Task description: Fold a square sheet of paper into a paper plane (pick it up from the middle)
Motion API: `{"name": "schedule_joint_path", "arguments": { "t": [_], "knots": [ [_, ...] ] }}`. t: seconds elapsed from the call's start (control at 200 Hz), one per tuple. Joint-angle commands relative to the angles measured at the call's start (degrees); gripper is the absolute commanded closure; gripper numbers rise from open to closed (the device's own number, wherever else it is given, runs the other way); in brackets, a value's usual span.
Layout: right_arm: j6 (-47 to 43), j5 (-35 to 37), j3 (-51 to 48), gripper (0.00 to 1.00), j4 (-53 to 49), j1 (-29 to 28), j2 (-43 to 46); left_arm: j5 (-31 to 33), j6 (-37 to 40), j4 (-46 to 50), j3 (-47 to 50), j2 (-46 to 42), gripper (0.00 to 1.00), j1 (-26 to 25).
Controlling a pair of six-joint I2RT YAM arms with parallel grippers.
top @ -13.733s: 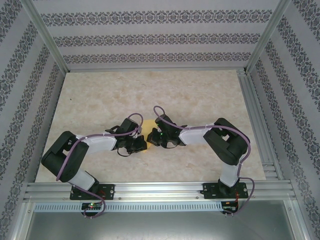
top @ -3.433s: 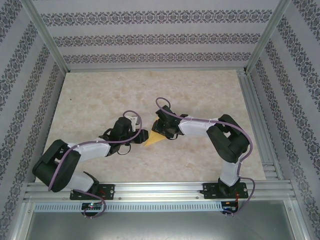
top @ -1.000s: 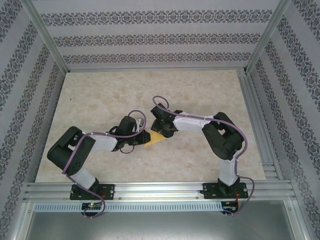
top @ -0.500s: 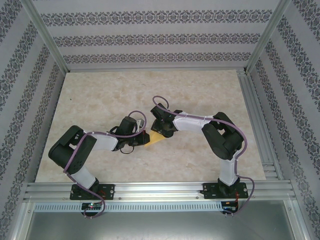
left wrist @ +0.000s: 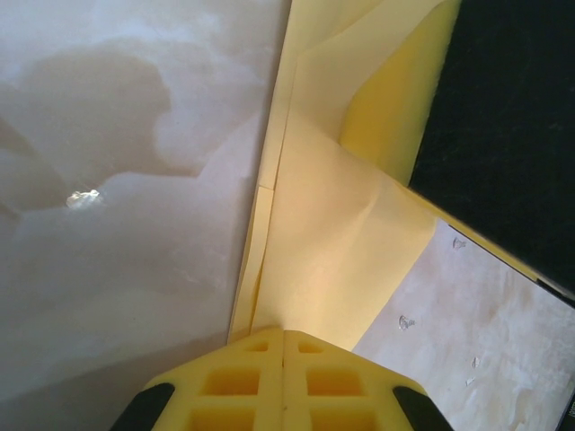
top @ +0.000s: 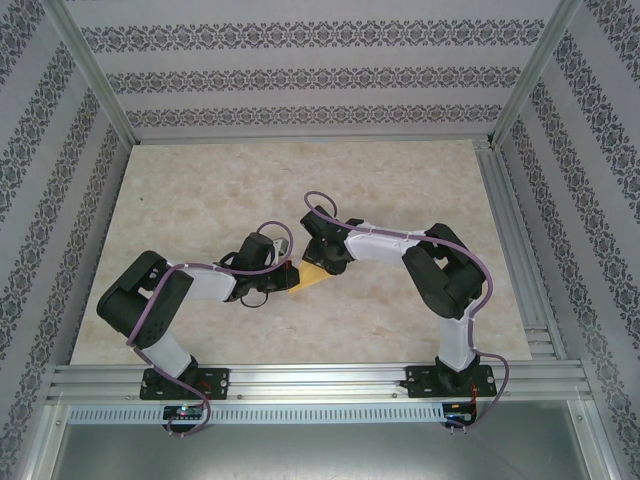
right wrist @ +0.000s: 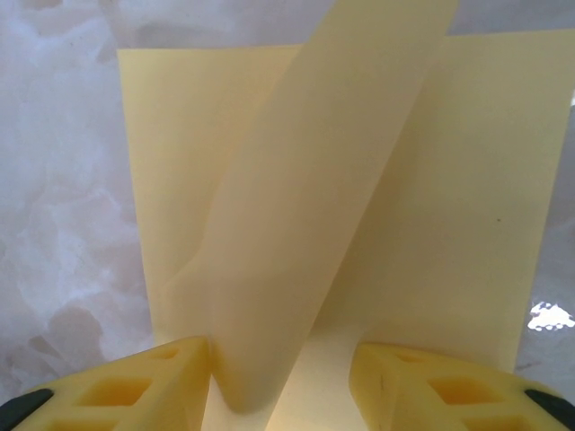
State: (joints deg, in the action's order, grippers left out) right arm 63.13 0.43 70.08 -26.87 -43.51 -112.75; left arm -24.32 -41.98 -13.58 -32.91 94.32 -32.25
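1. Currently, the paper sheet (top: 313, 281) lies partly folded near the middle of the table (top: 200, 190), between the two grippers.
2. Left gripper (left wrist: 283, 355): the fingers are pressed flush together. They pinch the narrow end of the sheet, where its folded layers converge.
3. Right gripper (right wrist: 283, 382): the fingers stand apart and grip nothing. A raised flap of the sheet stands between them, leaning against one finger (right wrist: 144, 382) and clear of the other.
4. Beneath the right gripper, the rest of the sheet lies flat on the table.
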Motion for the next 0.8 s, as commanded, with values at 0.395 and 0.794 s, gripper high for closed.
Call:
{"name": "schedule_joint_path", "arguments": {
  "t": [0.395, 0.794],
  "knots": [
    [0.16, 0.84, -4.59, 0.47, -6.53, -0.20, -10.60, -1.64, -0.51, 0.08, -1.18, -4.32, 0.88, 0.52],
    [0.41, 0.53, -4.58, 0.47, -6.35, -0.23, -11.22, -2.63, -1.99, -3.74, -2.95, -0.17, 0.87, 0.48]
  ]
}}
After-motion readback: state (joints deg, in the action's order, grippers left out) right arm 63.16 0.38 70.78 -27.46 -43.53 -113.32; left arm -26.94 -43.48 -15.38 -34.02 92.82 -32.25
